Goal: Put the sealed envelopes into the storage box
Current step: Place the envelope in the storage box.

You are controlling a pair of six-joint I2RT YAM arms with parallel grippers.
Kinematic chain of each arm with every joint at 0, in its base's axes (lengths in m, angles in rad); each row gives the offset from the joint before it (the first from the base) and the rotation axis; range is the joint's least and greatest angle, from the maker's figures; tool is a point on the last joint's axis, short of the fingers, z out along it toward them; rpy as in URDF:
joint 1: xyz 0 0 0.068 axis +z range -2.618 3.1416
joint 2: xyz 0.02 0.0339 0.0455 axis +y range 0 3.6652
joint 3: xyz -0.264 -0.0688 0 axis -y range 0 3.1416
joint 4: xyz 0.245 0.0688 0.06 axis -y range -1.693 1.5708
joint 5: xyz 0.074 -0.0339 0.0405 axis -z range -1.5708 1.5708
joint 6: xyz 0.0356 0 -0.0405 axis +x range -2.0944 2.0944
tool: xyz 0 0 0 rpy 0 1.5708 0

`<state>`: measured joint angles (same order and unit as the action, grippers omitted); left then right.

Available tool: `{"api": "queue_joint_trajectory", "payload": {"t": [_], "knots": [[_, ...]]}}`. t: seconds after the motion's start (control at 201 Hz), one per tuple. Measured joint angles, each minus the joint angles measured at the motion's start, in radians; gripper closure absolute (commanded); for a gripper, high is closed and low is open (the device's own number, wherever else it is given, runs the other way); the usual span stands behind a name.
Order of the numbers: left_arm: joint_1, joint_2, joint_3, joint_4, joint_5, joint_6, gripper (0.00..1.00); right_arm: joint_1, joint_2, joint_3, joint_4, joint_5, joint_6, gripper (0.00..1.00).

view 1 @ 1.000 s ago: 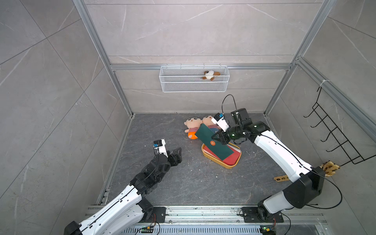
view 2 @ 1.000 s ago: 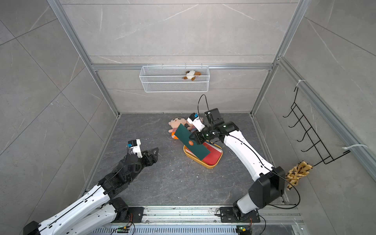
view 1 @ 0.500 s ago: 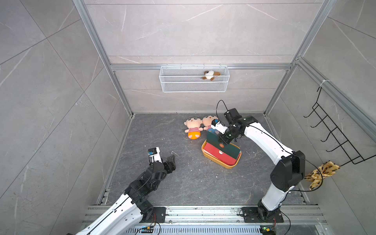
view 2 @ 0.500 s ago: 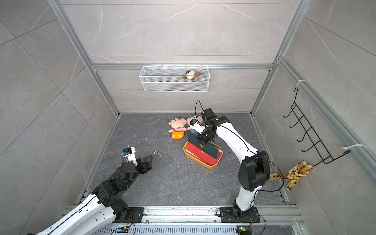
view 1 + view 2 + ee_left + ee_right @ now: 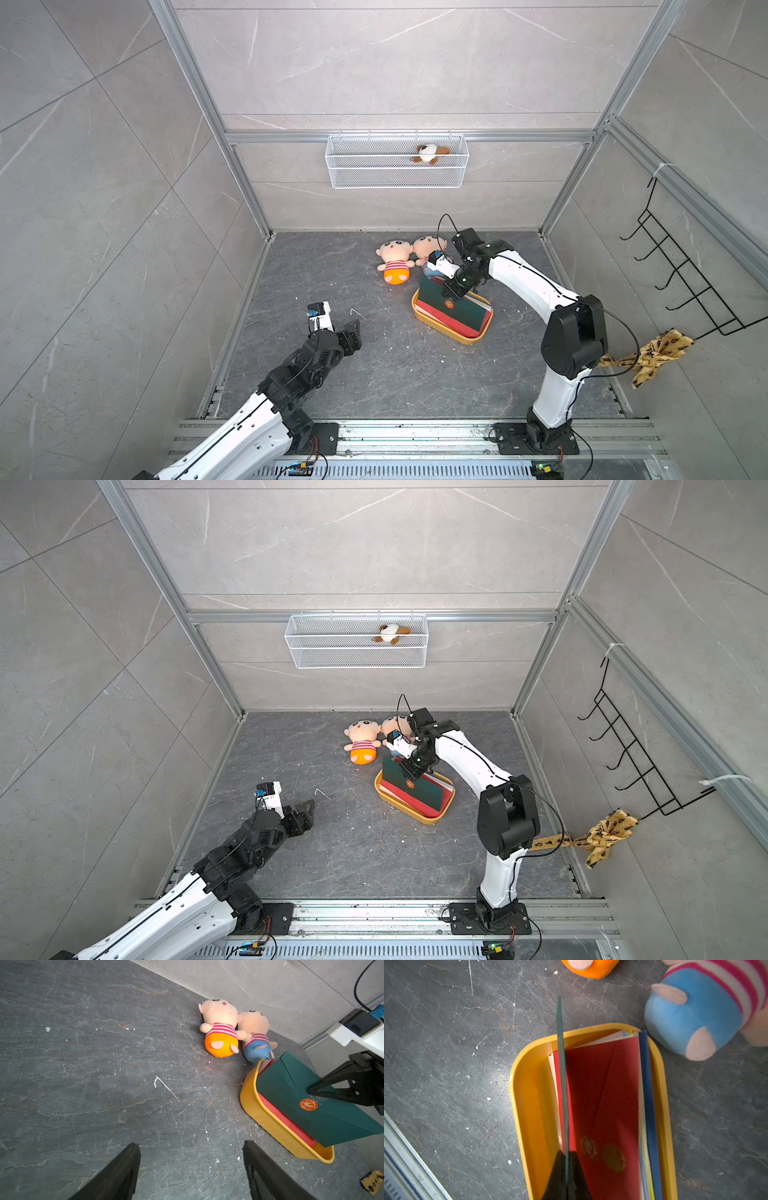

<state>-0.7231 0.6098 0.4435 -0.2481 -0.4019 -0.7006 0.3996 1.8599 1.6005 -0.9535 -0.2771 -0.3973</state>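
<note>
Right pincer (image 5: 565, 1156) is clamped on the green envelope (image 5: 455, 312), holding it on edge over the yellow storage box (image 5: 455, 337), right of centre, where a red envelope (image 5: 602, 1095) and a navy envelope (image 5: 648, 1105) lie; left pincer (image 5: 191, 1145) hangs with jaws apart over the grey floor (image 5: 104, 1064), near left

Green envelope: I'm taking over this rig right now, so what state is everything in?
Right gripper: shut on the green envelope, held on edge, tilted, over the mustard-yellow tray.
Left gripper: open, empty, above bare floor.
Done: the tray already holds others, red envelope on top, navy envelope along one side.
Left: lay the green one flat and release. No loose envelopes show on the floor.
</note>
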Motion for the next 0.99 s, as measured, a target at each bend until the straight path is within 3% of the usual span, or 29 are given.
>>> {"api": "queue_joint_trajectory", "payload": {"t": [0.139,0.318,0.458,0.756,0.99], "knots": [[0.000,-0.002,-0.005,0.017,0.021,0.000,0.17,0.000,0.005,-0.023,0.013,-0.010,0.002,0.69],[0.000,0.003,-0.005,0.033,0.046,0.001,0.16,0.000,0.011,-0.035,0.032,-0.011,0.023,0.55],[0.000,0.007,-0.005,0.035,0.056,0.001,0.16,0.000,0.002,-0.052,0.074,0.005,0.064,0.54],[0.000,0.002,-0.008,0.035,0.060,0.001,0.16,-0.003,-0.005,-0.054,0.224,0.235,0.328,0.69],[0.000,0.002,-0.019,0.035,0.062,0.000,0.16,-0.003,0.007,-0.056,0.285,0.332,0.451,0.73]]}}
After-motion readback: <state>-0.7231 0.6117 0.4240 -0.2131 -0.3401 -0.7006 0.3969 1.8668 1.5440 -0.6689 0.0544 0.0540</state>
